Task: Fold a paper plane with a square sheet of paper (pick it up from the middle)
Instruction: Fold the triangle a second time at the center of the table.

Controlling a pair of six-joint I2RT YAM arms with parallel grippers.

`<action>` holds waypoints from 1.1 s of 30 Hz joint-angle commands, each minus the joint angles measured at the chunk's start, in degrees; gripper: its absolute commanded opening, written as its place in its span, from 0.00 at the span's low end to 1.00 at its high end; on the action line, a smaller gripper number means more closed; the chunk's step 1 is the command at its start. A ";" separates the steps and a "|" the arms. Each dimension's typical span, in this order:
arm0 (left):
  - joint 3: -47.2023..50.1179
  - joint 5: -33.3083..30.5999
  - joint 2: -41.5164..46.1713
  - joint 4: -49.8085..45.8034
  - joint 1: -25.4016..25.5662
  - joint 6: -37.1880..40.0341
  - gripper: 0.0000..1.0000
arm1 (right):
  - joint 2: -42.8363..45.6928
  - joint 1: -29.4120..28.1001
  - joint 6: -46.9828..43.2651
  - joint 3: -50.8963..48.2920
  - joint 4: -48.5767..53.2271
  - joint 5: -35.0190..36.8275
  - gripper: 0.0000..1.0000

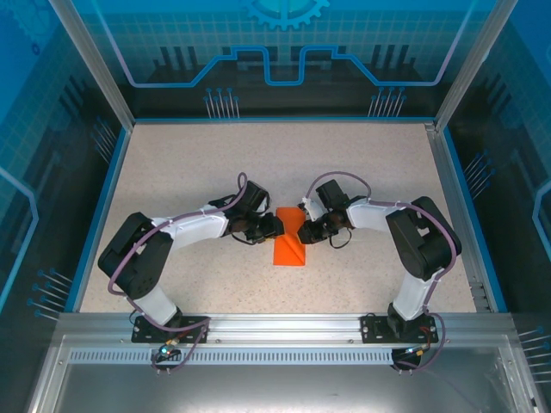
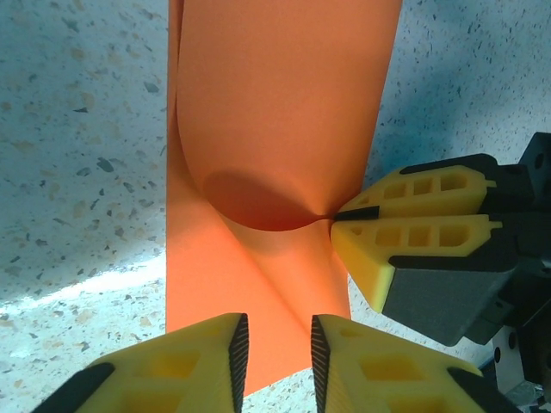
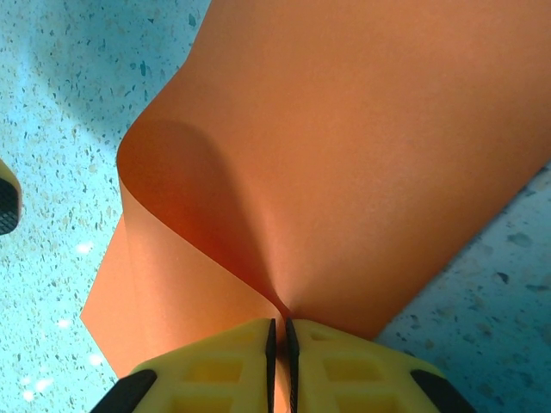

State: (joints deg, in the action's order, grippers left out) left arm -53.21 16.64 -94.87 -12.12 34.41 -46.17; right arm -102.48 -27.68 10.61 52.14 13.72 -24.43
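Item: square sheet of paper (image 1: 290,243), folded over at the centre of the table (image 1: 172,172), its edges pinched tight in my right gripper (image 3: 278,327), with the left gripper (image 2: 277,323) narrowly parted at the left edge (not clamped, I judge); risk: layers slip and the crease skews.

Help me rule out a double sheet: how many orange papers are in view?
1. The square sheet of paper lies on the table, centre, curled over, pinched by the right gripper; another beneath could be hidden.

One orange paper sheet (image 1: 290,249), two robot arms (image 1: 194,228) (image 1: 387,215)
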 commanded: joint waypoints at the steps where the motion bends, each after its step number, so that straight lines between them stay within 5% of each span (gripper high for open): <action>1: -1.63 1.84 -0.76 0.31 0.55 0.00 0.24 | -1.33 0.79 -1.17 1.12 2.11 0.96 0.15; 11: -0.51 4.89 -2.21 8.40 0.48 -6.58 0.03 | -1.92 0.79 -1.21 1.38 2.68 1.49 0.14; 33: -0.41 6.82 -7.75 13.22 1.28 -9.77 0.04 | -2.43 0.78 -1.35 1.82 3.07 2.02 0.14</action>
State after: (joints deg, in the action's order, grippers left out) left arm -53.21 22.00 -101.65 0.38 35.00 -55.59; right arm -103.15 -27.68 10.37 53.06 14.63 -24.36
